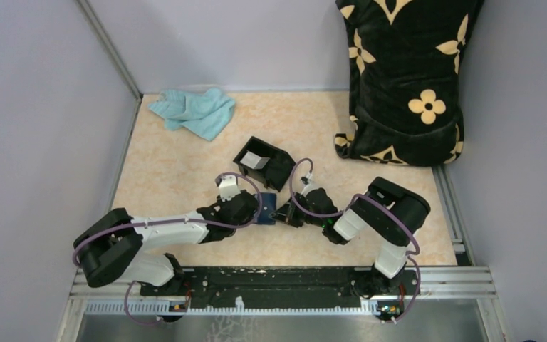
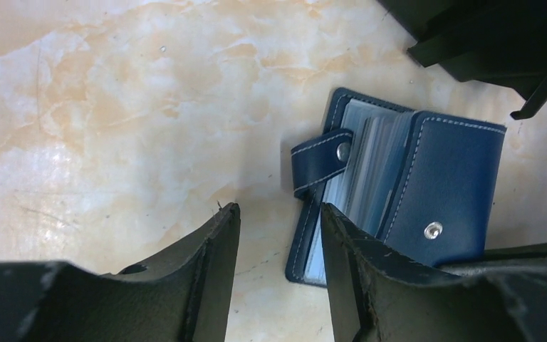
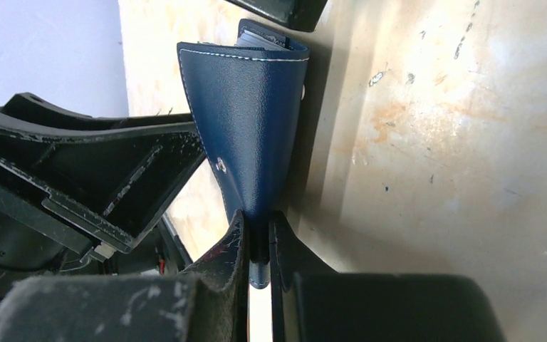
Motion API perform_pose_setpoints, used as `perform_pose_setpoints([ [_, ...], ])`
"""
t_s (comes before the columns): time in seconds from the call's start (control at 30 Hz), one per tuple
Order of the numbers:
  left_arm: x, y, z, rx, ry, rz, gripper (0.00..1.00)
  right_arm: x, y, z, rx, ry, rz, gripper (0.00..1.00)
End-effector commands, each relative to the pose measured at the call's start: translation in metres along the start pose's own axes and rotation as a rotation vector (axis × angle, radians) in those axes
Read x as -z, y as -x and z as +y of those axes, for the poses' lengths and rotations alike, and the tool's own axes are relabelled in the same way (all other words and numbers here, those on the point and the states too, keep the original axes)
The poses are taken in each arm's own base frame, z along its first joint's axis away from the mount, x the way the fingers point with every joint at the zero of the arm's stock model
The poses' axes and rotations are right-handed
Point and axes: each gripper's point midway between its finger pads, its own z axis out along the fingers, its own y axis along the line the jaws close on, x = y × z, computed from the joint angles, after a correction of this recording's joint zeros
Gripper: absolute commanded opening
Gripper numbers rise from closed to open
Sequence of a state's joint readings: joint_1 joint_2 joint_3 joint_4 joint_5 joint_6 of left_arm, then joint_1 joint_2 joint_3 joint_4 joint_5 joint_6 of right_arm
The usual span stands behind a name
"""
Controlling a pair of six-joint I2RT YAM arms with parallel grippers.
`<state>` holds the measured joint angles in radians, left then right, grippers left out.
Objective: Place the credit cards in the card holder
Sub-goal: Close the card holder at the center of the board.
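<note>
The navy-blue card holder (image 1: 267, 209) lies on the table between my two grippers, half open, with clear sleeves showing between its covers. In the left wrist view the card holder (image 2: 449, 178) shows its tab and silver snaps. My left gripper (image 2: 278, 214) is open and empty, its right finger (image 2: 342, 242) at the holder's left edge. My right gripper (image 3: 256, 235) is shut on one cover of the card holder (image 3: 249, 107) and lifts it. A pale card (image 1: 256, 160) lies in the black box (image 1: 279, 169). No orange-yellow card is in view.
A teal cloth (image 1: 194, 112) lies at the back left. A black cushion with cream flowers (image 1: 404, 78) stands at the back right. Grey walls close in the left and right sides.
</note>
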<state>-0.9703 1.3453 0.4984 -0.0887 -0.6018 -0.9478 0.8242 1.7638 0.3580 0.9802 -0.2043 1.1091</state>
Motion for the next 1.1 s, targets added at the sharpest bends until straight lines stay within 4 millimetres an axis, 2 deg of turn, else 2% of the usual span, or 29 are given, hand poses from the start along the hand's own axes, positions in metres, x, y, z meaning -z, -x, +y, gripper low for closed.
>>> perform_pose_setpoints([
  [0.0,-0.001,-0.057,0.045,-0.138,0.11,0.21,0.53,0.007,-0.004,0.004,0.033,-0.003,0.025,0.0],
  [0.2,-0.007,-0.066,0.044,-0.172,0.127,0.246,0.53,0.012,-0.006,0.002,0.034,-0.028,0.046,0.0],
  [0.37,-0.008,-0.074,0.05,-0.19,0.154,0.281,0.52,0.017,-0.001,0.013,0.047,-0.031,0.044,0.0],
  [0.53,0.002,-0.077,0.048,-0.179,0.142,0.301,0.49,0.018,0.002,0.016,0.048,-0.051,0.047,0.0],
  [0.8,0.017,-0.076,0.031,-0.171,0.059,0.318,0.46,0.018,0.003,0.014,0.042,-0.062,0.05,0.0],
  [1.07,0.013,-0.095,0.048,-0.233,0.134,0.385,0.45,0.021,0.003,0.013,0.045,-0.063,0.054,0.0],
])
